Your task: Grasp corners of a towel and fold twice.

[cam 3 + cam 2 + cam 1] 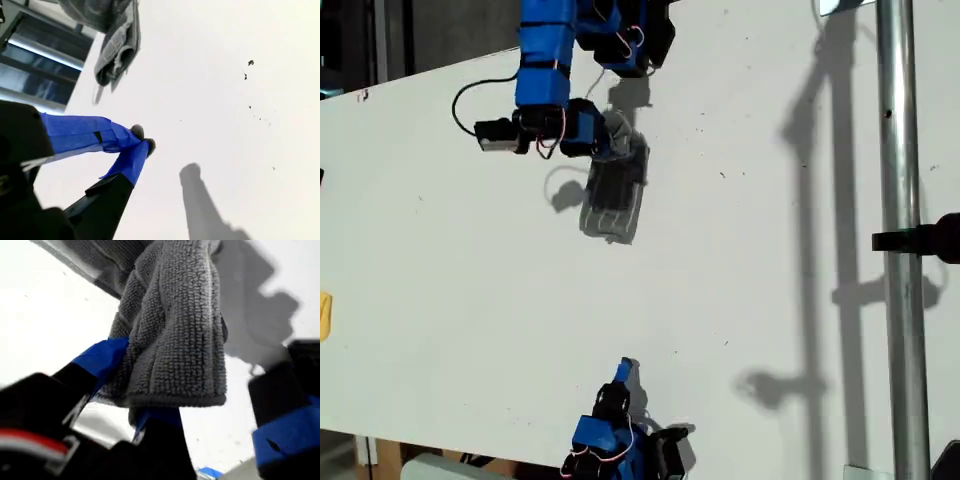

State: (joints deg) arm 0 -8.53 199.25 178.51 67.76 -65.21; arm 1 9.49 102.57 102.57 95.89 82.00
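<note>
Exterior view, my first gripper point(603, 140) clamped on the bunched towel point(615, 195) hanging over the white table point(740, 270), upper middle, my second gripper point(623, 372) pinched together, holding nothing, near the bottom edge.

I found nothing to read in any view: no words, labels, brand marks, numbers or signs stood on anything I could see.
</note>
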